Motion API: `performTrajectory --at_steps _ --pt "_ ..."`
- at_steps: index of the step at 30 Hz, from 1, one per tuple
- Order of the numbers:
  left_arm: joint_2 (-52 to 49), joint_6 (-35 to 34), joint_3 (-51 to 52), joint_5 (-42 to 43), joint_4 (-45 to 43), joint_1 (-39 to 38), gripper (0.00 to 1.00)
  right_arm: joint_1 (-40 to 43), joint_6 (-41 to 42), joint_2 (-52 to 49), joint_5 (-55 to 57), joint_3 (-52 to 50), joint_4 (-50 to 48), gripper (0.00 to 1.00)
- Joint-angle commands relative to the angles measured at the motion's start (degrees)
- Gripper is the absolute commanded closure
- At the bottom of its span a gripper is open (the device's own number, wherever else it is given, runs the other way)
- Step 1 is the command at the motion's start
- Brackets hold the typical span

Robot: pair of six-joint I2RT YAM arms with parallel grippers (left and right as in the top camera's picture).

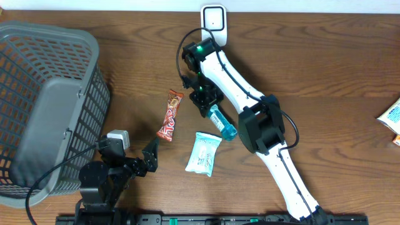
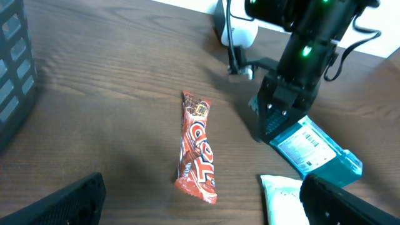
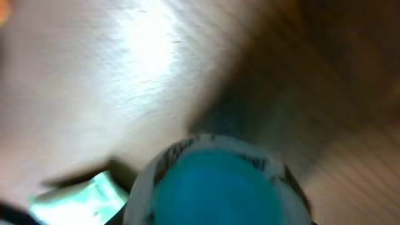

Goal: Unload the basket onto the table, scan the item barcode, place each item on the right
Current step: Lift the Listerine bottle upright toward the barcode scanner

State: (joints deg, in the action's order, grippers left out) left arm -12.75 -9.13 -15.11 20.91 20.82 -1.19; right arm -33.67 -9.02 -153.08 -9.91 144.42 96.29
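Observation:
A teal bottle (image 1: pixel 224 125) with a white barcode label lies on the wooden table, right of centre. My right gripper (image 1: pixel 206 103) is closed around its upper end, and in the left wrist view its black fingers (image 2: pixel 275 119) straddle the bottle (image 2: pixel 312 150). The bottle's teal end (image 3: pixel 219 194) shows at the bottom of the blurred right wrist view and hides the fingers. A white scanner (image 1: pixel 214 19) stands at the table's far edge. My left gripper (image 1: pixel 152 155) is open near the front edge, with nothing between its fingers.
A red candy bar (image 1: pixel 169 115) lies left of the bottle, and a white-green packet (image 1: pixel 204 153) lies in front of it. A grey mesh basket (image 1: pixel 94 106) fills the left side. Another packet (image 1: pixel 392 117) sits at the right edge.

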Motion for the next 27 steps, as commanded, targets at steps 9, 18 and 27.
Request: performTrajectory --at_steps 9,18,27 --pt "0.2 0.5 -0.1 0.5 0.0 -0.1 0.01 3.3 -5.7 7.3 -10.2 10.2 0.8 0.85" --pt "0.2 0.5 -0.1 0.5 0.0 -0.1 0.01 3.6 -8.3 12.3 -12.4 10.4 -7.4 0.87" --pt "0.2 0.5 -0.1 0.5 0.0 -0.1 0.01 3.2 -10.3 12.3 -16.0 10.2 -22.5 0.94"
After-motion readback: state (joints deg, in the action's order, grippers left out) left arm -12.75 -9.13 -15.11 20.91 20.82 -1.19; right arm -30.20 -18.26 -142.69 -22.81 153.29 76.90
